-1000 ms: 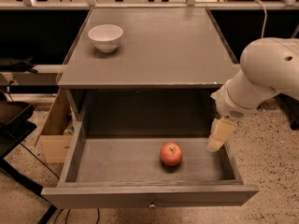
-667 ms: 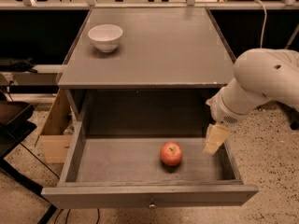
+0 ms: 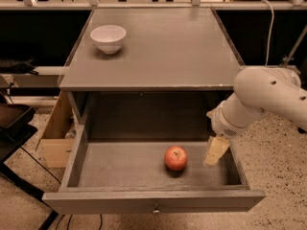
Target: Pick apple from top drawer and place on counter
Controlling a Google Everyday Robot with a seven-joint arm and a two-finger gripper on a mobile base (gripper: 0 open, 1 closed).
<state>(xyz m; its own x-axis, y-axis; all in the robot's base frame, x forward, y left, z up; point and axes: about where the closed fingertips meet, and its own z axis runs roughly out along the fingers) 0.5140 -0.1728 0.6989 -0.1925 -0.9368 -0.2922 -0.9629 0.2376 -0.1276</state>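
Note:
The red-orange apple [image 3: 176,157] lies on the floor of the open top drawer [image 3: 120,164], right of centre. The drawer's front panel has a small metal knob [image 3: 155,209]. My gripper [image 3: 215,152] hangs down inside the drawer at its right side, a short way right of the apple and apart from it. The white arm [image 3: 261,99] reaches in from the right. The grey counter [image 3: 163,47] lies above the drawer.
A white bowl [image 3: 108,38] stands on the counter's back left. A cardboard box [image 3: 56,133] sits on the floor left of the cabinet. A dark object [image 3: 12,123] is at the far left. Speckled floor [image 3: 283,176] lies to the right.
The arm and gripper have moved down inside the drawer, closer to the apple. The apple has not moved.

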